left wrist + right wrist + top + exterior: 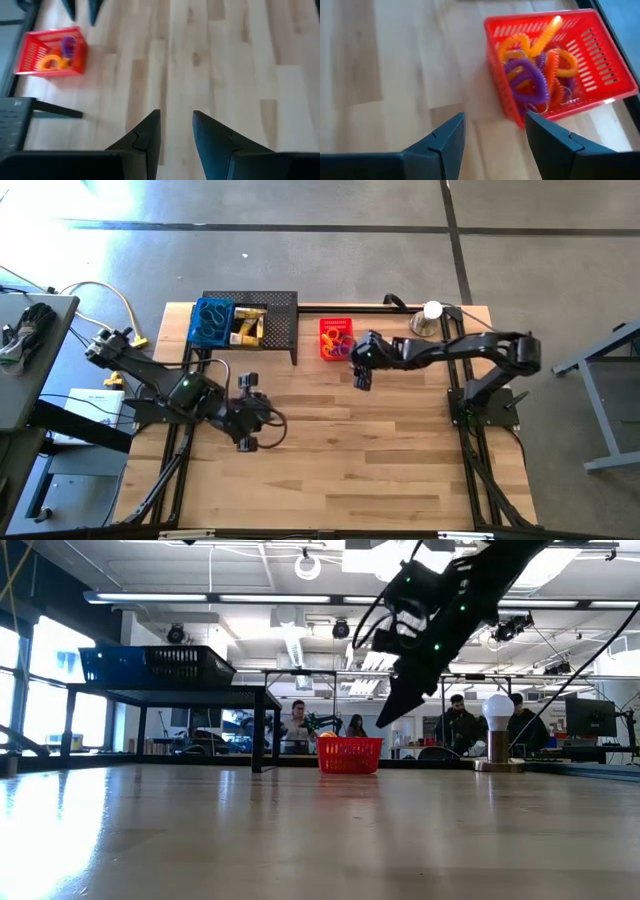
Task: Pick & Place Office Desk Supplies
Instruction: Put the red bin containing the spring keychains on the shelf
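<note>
Elastic loops [535, 70], orange, purple and yellow, lie heaped in a small red basket [336, 338] at the far side of the worktop [330, 450], just beside the right-hand edge of the black mesh shelf [280, 315]. Entries run left to right across the high view.

Left end effector [247, 442]: parked over bare boards near the left-centre of the worktop. From it the red basket lies toward about 1 o'clock, well apart. Its wrist view shows the two dark fingers [147, 137] parted by a narrow gap, nothing between them, touching nothing.

Blue basket [211, 322]: on top of the shelf, holding dark band loops, as far as can be told. Beside it, yellow-and-white boxes [246, 326], also on the shelf.

Red basket with loops: oblong, its long axis running near to far in the high view. The loops are tangled, the purple one uppermost in the right wrist view.

Right end effector [361, 368]: the nearer of the two by far, hanging above the worktop just beside the basket's near right corner. The basket lies from it at about 11 o'clock in the high view. Fingers [447, 137] stand well apart, empty, clear of basket and boards alike; the low view shows it raised above the basket's rim.

Silver dome with white ball [430, 315]: far right corner, not part of the work.

Judgement: any pick from the basket falls to the right arm, which needs a short move toward the far left and then down.
</note>
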### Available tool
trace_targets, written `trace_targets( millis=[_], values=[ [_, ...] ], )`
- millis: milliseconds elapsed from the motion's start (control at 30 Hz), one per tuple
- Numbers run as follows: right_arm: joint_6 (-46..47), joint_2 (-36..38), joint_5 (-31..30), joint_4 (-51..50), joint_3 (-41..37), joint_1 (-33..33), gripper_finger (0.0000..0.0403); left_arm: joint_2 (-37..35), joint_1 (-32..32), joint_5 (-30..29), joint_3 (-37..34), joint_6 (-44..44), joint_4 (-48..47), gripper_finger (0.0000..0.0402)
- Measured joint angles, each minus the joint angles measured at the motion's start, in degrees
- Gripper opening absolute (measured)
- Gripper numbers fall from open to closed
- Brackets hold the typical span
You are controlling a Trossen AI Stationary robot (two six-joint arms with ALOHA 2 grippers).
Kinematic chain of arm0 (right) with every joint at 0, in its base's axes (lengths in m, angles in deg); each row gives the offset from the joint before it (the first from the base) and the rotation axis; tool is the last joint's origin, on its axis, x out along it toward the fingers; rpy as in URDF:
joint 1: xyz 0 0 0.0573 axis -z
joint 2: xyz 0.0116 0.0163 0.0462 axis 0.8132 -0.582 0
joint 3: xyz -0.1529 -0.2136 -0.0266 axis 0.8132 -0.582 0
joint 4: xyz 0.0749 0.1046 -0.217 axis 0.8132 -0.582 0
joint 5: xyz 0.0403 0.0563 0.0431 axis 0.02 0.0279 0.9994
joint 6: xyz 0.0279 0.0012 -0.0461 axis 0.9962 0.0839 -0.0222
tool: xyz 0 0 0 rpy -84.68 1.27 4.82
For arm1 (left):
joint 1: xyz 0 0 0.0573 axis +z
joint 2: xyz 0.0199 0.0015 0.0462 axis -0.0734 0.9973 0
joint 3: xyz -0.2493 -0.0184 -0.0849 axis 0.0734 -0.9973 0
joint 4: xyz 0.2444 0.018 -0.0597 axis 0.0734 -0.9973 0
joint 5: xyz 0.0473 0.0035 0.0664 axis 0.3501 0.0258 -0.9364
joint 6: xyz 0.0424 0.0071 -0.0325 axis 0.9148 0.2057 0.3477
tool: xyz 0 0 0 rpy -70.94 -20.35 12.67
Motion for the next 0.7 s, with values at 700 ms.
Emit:
trace_targets(
  millis=[700],
  values=[
    [-4.6,-9.6,6.9,1.5,2.1,5.1,0.0194,-0.2,4.8,-3.6,-0.1,3.0,-0.4,0.0106]
  ],
)
